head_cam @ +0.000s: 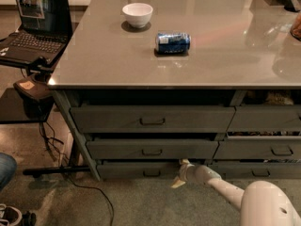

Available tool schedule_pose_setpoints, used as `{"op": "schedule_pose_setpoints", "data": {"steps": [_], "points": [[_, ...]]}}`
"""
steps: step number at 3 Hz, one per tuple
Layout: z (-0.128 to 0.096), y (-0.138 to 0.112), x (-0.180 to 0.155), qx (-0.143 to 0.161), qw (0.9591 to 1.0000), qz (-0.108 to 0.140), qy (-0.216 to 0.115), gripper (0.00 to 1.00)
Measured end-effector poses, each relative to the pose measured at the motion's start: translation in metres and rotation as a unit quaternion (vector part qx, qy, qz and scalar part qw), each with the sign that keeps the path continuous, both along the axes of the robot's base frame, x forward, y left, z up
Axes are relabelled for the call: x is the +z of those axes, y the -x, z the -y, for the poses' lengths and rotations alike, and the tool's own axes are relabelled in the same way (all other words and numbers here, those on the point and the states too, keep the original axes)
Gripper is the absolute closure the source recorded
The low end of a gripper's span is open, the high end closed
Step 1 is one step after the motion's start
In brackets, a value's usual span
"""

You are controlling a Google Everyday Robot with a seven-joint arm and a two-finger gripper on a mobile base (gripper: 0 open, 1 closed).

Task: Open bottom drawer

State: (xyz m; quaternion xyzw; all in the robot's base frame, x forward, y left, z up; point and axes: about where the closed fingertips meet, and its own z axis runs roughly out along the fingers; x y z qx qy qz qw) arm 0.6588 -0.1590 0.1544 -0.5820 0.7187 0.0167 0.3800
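The bottom drawer point(136, 169) is the shallowest dark grey front, lowest of the left stack, with a small rectangular pull point(151, 173) at its centre. It stands a little out from the frame. My gripper point(181, 172) is at the drawer's right end, just right of the pull, at the front's height. My white arm point(225, 187) reaches to it from the lower right. The drawer's interior is hidden.
Two taller grey drawers point(150, 120) sit above it. A neighbouring drawer stack point(263, 149) is to the right. On the grey countertop point(94, 60) are a white bowl point(137, 14) and a blue can point(172, 42). A laptop point(33, 22) on a stand, cables and a person's leg point(5, 168) are at left.
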Motion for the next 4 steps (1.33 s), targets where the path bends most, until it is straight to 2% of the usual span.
{"op": "schedule_pose_setpoints", "data": {"steps": [4], "points": [[-0.0069, -0.0043, -0.0016, 0.015, 0.9998, 0.0, -0.009, 0.0]]}}
